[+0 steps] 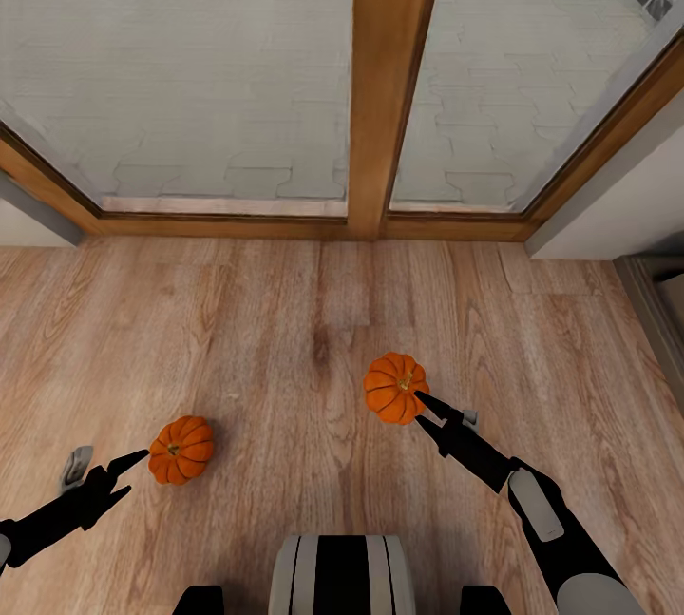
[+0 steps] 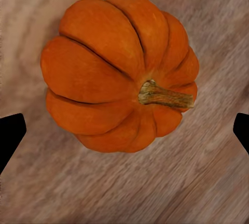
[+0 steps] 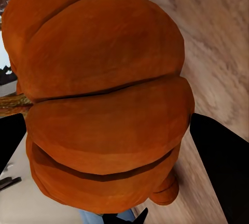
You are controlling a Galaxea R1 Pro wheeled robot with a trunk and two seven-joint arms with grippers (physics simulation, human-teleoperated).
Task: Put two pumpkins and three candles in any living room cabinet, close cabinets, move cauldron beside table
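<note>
On the wooden floor (image 1: 285, 330) before the glass doors: two pumpkins, two grippers. Left pumpkin (image 1: 180, 450) at about 8 o'clock in the head view, resting on the planks, sitting upright with the stem on top; squat, ribbed, deep orange, with a short brownish stem plain in the left wrist view (image 2: 116, 73). Left gripper (image 1: 136, 472) just beside it at its 8 o'clock side, fingers (image 2: 11, 133) spread wide apart, one dark tip at each edge of the wrist view, neither touching the fruit. Right pumpkin (image 1: 395, 388) at about 5 o'clock, same ribbed orange skin, huge and close in the right wrist view (image 3: 104, 99). Right gripper (image 1: 426, 411) at its 4 o'clock side, dark fingers (image 3: 220, 167) flanking the pumpkin on both sides and pressed close against it, seemingly clamped; whether lifted off the floor, cannot tell. Toward 12 o'clock: a wooden door post (image 1: 391, 83) between two glass panes, grey paving (image 1: 209, 83) beyond. At 3 o'clock, a pale wall corner (image 1: 617, 206). Nothing lying between the two pumpkins but bare planks.
</note>
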